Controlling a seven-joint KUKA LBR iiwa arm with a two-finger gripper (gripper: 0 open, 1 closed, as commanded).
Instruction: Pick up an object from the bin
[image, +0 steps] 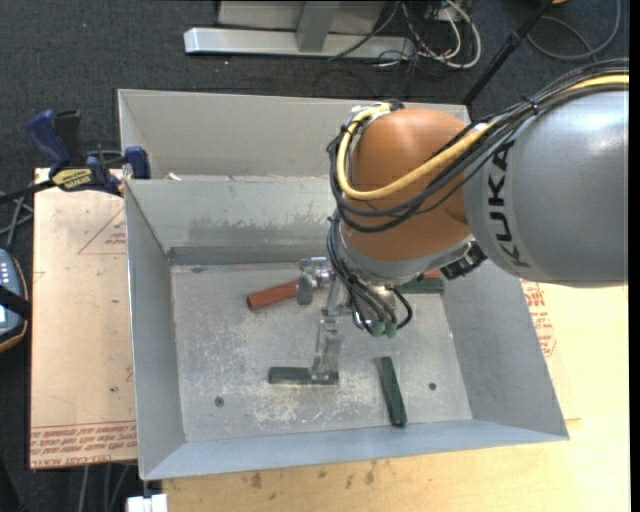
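My gripper (324, 372) hangs below the orange wrist cover and reaches down to the bin floor near the front middle. Its tip is at the right end of a short dark green flat bar (295, 376), which lies flat and runs left from the tip. Whether the tip grips the bar or only touches it, I cannot tell. A reddish-brown stick (272, 296) lies behind and to the left of the gripper, close to the gripper's metal body. A second dark green bar (391, 391) lies to the right of the tip, pointing toward the bin's front wall.
Another dark green piece (428, 286) peeks out from under the arm at the right, mostly hidden. The arm and its cables cover the bin's back right part. The bin's sloped walls close in on all sides.
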